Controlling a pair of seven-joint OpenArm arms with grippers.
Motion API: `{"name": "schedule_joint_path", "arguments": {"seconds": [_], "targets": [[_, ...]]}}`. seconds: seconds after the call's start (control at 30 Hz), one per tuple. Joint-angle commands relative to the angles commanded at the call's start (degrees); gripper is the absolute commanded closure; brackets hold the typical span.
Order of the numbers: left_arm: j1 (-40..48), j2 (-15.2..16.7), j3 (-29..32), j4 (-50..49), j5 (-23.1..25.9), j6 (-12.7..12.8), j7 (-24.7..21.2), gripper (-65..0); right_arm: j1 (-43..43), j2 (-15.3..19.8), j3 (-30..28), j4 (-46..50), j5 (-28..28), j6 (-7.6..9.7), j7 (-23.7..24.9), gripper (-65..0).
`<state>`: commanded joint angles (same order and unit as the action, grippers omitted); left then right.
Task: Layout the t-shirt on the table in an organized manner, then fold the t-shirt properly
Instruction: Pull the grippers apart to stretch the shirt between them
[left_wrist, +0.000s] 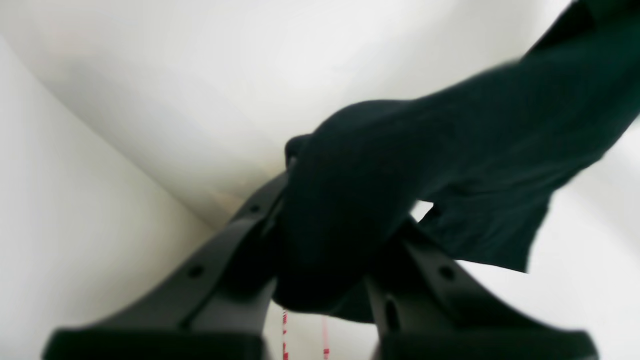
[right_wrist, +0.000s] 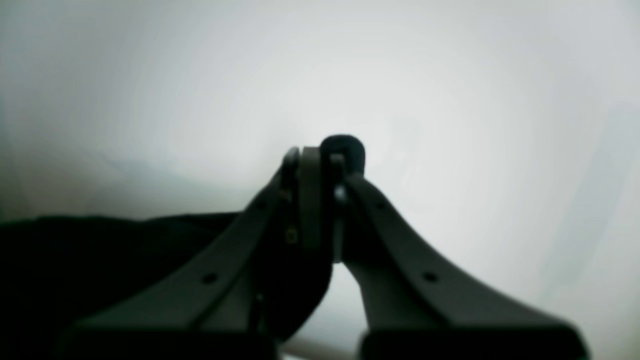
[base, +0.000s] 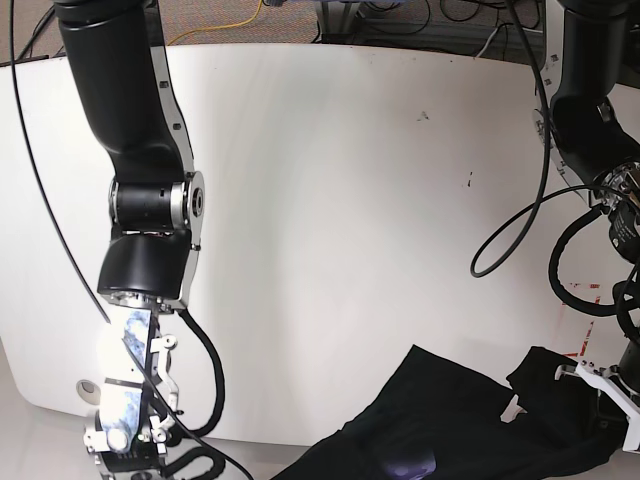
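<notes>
Your glossy white desk fills most of the base view. At its lower left, the right gripper has its fingers pressed together, pinching a small fold of the black t-shirt. The t-shirt is held up between both grippers along the bottom edge, lower right. There the left gripper is clamped around a thick bunch of it.

My base camera looks down from high over the table, taking in both my arms. Each wrist camera sits close behind its end effector, looking along the fingers. The t-shirt at the near edge also fills my left wrist view.
</notes>
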<state>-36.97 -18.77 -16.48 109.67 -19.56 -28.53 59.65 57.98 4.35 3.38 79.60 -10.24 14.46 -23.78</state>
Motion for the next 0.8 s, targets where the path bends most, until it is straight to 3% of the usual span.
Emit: {"name": "schedule_joint_path", "arguments": {"seconds": [0.67, 0.8], "targets": [[22.4, 0.4, 0.0, 0.1, -0.2, 0.0, -0.3, -0.4, -29.5, 1.1, 4.9, 12.3, 0.1, 0.0, -2.1, 0.0], [24.6, 0.4, -0.3, 0.2, -0.2, 0.0, -0.3, -0.4, -32.2, 1.0, 5.7, 13.4, 0.1, 0.09, -2.1, 0.0]]}}
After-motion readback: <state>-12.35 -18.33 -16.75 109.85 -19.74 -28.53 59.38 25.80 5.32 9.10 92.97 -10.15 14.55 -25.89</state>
